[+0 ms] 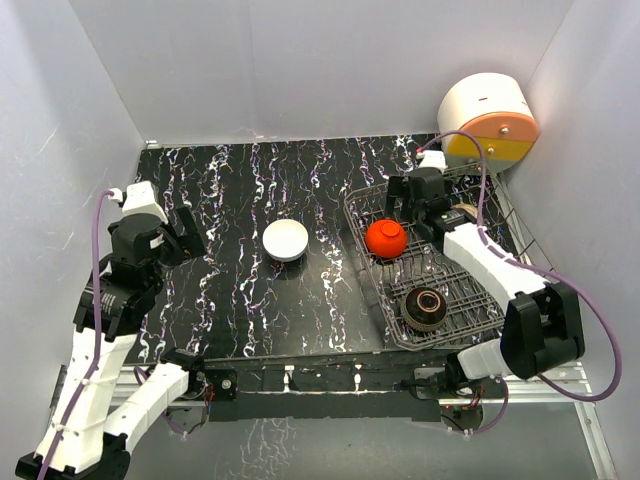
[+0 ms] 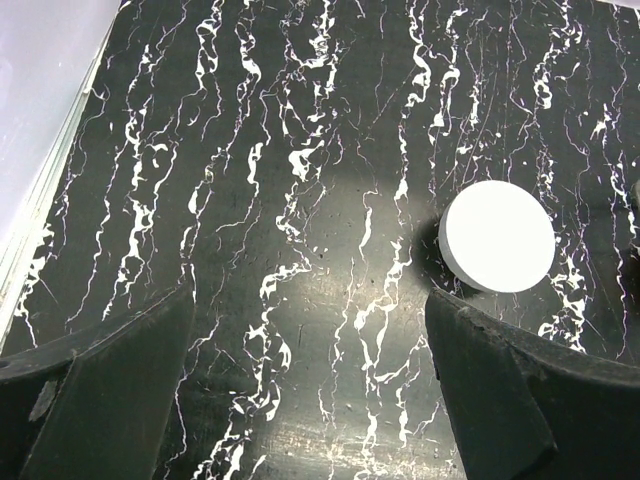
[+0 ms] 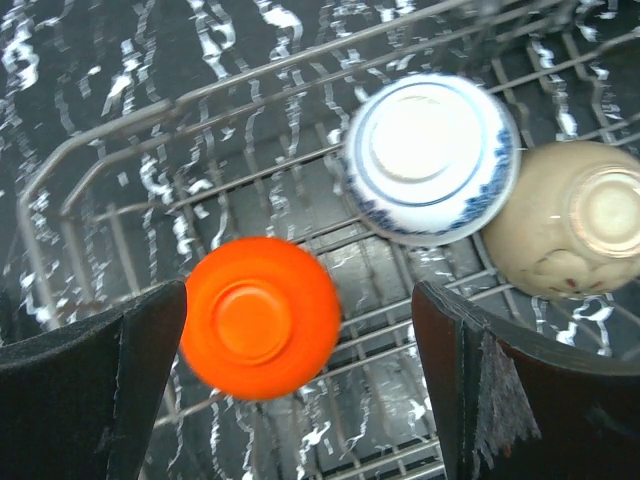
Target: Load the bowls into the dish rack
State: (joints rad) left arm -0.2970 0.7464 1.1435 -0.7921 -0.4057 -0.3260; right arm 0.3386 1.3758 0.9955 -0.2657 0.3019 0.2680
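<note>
The wire dish rack [image 1: 470, 312] stands on the right of the table. A red-orange bowl [image 1: 386, 238] and a dark brown bowl [image 1: 425, 307] sit in it, upside down. The right wrist view shows the rack wires [image 3: 200, 95] holding the red-orange bowl [image 3: 262, 317], a blue-and-white bowl [image 3: 432, 158] and a tan bowl [image 3: 575, 220], all upside down. My right gripper [image 1: 415, 208] [image 3: 300, 385] is open and empty above the rack, beside the red-orange bowl. The white bowl [image 1: 286, 240] [image 2: 497, 237] stands upright mid-table. My left gripper [image 1: 188, 235] [image 2: 310, 390] is open, left of it.
A big white, orange and yellow drum-shaped container [image 1: 487, 120] stands at the back right, just behind the rack. White walls close in the black marbled table [image 1: 230, 300] on three sides. The right arm's cable loops over the rack's right side.
</note>
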